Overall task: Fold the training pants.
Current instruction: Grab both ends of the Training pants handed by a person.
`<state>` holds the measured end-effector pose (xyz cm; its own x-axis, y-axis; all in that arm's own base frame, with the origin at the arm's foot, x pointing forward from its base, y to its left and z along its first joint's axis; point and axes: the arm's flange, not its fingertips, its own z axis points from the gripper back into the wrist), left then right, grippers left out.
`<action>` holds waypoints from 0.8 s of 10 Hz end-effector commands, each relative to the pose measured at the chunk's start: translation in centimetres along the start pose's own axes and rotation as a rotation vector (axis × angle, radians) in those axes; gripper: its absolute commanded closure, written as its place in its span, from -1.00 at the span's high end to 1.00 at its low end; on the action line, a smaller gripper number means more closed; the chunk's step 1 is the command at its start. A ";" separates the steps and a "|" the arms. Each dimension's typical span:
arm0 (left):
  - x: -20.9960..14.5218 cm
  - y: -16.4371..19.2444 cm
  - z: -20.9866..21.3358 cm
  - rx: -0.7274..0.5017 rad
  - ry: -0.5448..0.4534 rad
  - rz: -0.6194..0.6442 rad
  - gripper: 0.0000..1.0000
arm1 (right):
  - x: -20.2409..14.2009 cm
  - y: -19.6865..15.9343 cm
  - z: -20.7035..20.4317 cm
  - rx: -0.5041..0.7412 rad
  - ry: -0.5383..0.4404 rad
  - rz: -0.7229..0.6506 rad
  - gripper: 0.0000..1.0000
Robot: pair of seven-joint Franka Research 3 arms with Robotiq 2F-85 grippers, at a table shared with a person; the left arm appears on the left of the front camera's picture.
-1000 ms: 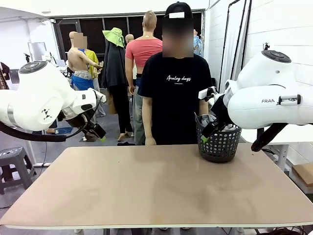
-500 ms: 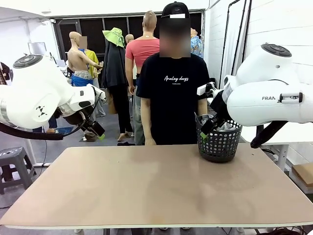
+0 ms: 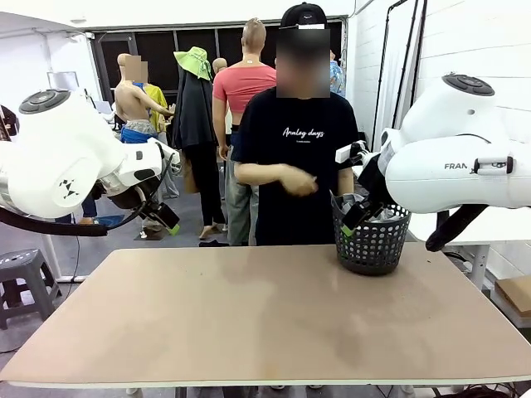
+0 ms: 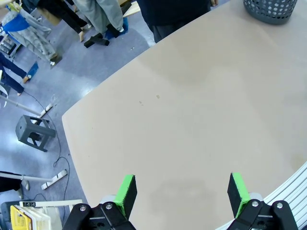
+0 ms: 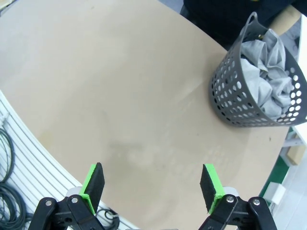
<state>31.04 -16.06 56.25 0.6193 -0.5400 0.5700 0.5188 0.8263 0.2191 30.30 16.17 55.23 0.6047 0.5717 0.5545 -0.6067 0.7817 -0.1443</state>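
Note:
The training pants point(image 5: 271, 72) lie crumpled as light grey fabric inside a dark mesh basket point(image 5: 235, 96) at the table's far right; a bit of grey point(image 3: 386, 214) shows above the basket's rim point(image 3: 371, 249). My right gripper point(image 3: 348, 225) hangs in front of the basket's left side, above the table, and in its wrist view point(image 5: 153, 184) it is open with nothing between the green pads. My left gripper point(image 3: 170, 225) hovers off the table's far left corner. It too stands open and holds nothing point(image 4: 182, 189).
The tan table point(image 3: 265, 315) is bare apart from the basket point(image 4: 268, 9). A person in a black shirt stands at the far edge with one hand point(image 3: 297, 180) raised before the chest. A grey stool point(image 4: 33, 133) stands on the floor beyond the left edge.
The person has lifted a hand from the side up in front of the chest. Both arms have stayed almost still.

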 end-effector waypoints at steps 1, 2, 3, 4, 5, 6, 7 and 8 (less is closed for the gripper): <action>0.1 0.2 0.0 -0.001 -0.002 -0.006 1.00 | 0.0 0.0 0.0 0.001 -0.005 0.002 1.00; 0.1 0.2 0.0 -0.001 -0.002 -0.006 1.00 | 0.0 0.0 0.0 0.001 -0.005 0.002 1.00; 0.1 0.2 0.0 -0.001 -0.002 -0.006 1.00 | 0.0 0.0 0.0 0.001 -0.005 0.002 1.00; 0.1 0.2 0.0 -0.001 -0.002 -0.006 1.00 | 0.0 0.0 0.0 0.001 -0.005 0.002 1.00; 0.1 0.2 0.0 -0.001 -0.002 -0.006 1.00 | 0.0 0.0 0.0 0.001 -0.005 0.002 1.00; 0.1 0.2 0.0 -0.001 -0.002 -0.006 1.00 | 0.0 0.0 0.0 0.001 -0.005 0.002 1.00; 0.1 0.2 0.0 -0.001 -0.002 -0.006 1.00 | 0.0 0.0 0.0 0.001 -0.005 0.002 1.00; 0.1 0.2 0.0 -0.001 -0.002 -0.006 1.00 | 0.0 0.0 0.0 0.001 -0.005 0.002 1.00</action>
<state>31.04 -16.07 56.27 0.6188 -0.5398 0.5707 0.5199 0.8261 0.2177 30.31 16.19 55.39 0.6031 0.5712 0.5568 -0.6066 0.7817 -0.1449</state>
